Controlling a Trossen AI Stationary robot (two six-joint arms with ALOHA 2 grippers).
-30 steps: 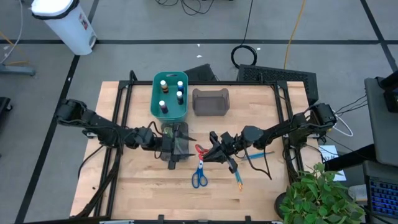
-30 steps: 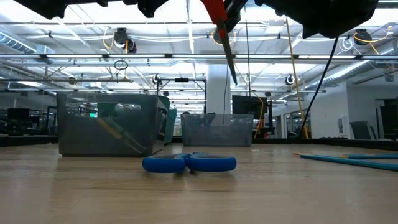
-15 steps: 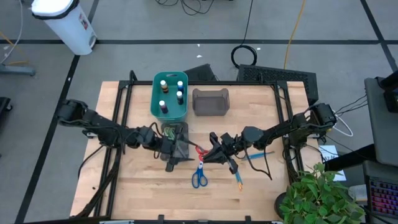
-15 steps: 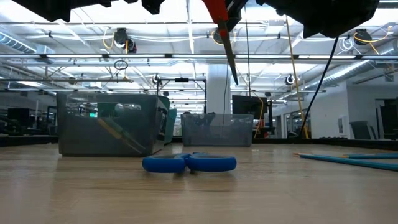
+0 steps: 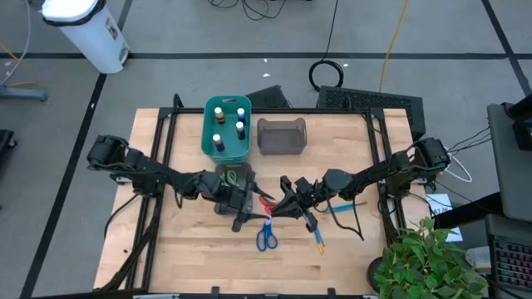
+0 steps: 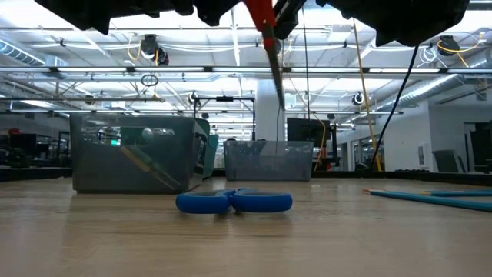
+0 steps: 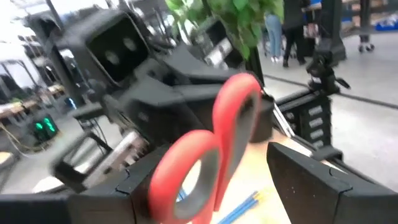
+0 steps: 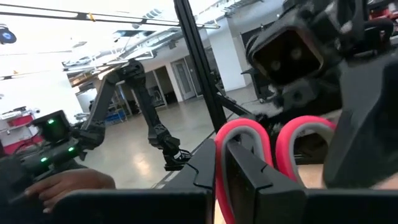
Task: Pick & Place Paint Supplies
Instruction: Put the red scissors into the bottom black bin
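The right gripper (image 5: 283, 205) is clamped on the red-handled scissors (image 5: 268, 202), held above mid-worktop, blades hanging down (image 6: 274, 65). The handles are two glossy red loops (image 8: 245, 146). The left gripper (image 5: 247, 208), fingers apart, flanks those loops (image 7: 205, 155) without closing. Blue-handled scissors (image 5: 266, 235) lie flat nearer the worktop's front edge (image 5: 249, 289).
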